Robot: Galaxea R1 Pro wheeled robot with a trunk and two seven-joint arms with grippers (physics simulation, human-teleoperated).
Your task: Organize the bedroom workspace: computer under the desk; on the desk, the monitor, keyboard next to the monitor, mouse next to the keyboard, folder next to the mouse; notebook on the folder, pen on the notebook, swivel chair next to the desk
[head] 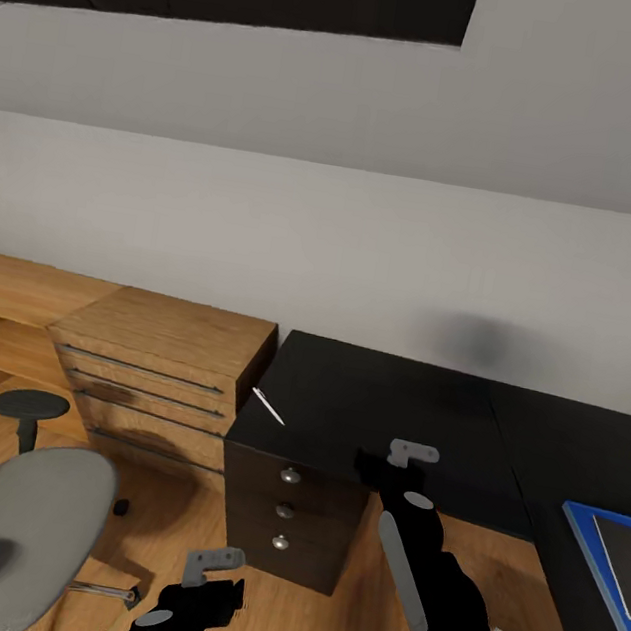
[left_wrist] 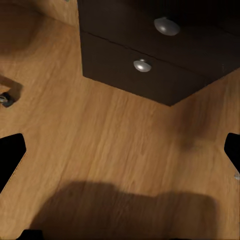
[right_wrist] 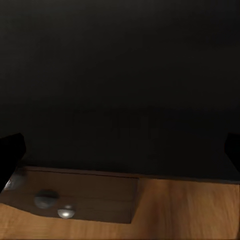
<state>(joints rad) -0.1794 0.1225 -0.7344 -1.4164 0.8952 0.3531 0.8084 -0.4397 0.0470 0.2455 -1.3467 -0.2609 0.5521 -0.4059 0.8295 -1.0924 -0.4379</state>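
**Right arm over the desk end, pen lying near the corner**

I have the right gripper (head: 386, 468) above the black desk (head: 383, 407), and its wrist camera shows both fingertips set wide apart with nothing between them. The left gripper (head: 205, 582) hangs low over the wood floor (left_wrist: 100, 140) in front of the desk drawers (head: 288, 514), also spread wide. The pen (head: 269, 406) lies on the desk's left corner. The folder (head: 588, 558) sits at the desk's right edge, probably with the notebook (head: 623, 559) on it. The swivel chair (head: 11, 523) stands left.
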